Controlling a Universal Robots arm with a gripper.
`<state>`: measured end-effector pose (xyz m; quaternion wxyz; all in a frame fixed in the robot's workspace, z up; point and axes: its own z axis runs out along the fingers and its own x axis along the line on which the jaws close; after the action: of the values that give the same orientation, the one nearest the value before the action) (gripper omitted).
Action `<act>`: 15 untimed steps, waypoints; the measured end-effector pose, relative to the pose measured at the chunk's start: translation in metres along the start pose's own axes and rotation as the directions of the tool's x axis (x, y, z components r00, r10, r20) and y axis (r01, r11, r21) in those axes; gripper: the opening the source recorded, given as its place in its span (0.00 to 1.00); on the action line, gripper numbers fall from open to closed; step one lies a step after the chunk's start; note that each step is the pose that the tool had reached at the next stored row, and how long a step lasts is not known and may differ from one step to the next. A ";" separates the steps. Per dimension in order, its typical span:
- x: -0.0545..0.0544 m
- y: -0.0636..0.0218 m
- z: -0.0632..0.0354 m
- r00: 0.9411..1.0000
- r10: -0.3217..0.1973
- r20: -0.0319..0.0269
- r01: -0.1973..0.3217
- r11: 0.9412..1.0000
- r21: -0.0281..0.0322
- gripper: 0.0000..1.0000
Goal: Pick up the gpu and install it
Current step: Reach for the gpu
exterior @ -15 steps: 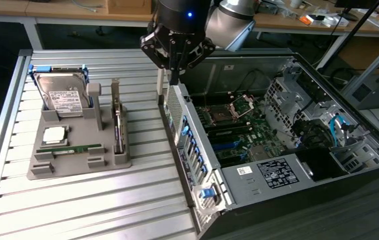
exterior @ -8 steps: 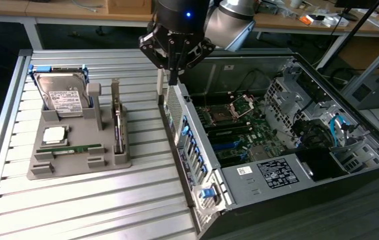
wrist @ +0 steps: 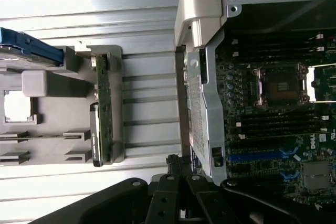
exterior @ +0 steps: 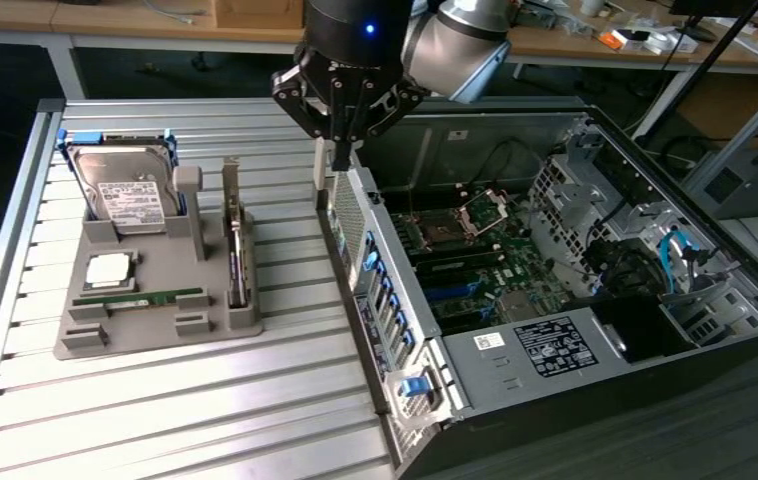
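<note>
Over the case (exterior: 386, 335) wall facing the holder (exterior: 152, 338), we are hovering our gripper (exterior: 340, 160) with its jaws pressed together, holding nothing. We are seeing the gpu (exterior: 236, 250) standing on edge in the grey holder on the table (exterior: 219, 420), to the exterior view's left of the gripper and apart from it. A hard drive (exterior: 132, 190) is standing at the holder's far end, and a RAM stick (exterior: 139, 298) is lying nearer its front. The case is lying open, showing its motherboard (exterior: 466, 255)
</note>
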<state>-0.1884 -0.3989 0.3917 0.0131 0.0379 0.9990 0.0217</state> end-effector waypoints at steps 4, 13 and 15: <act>0.005 -0.0004 -0.0001 1.000 0.000 0.000 0.000 1.000 0.000 0.10; 0.010 -0.0007 -0.0002 1.000 0.000 0.000 0.000 1.000 0.000 0.10; 0.010 -0.0008 -0.0002 1.000 0.000 0.000 0.000 1.000 0.000 0.10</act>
<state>-0.1987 -0.3989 0.3916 0.0131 0.0379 0.9990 0.0217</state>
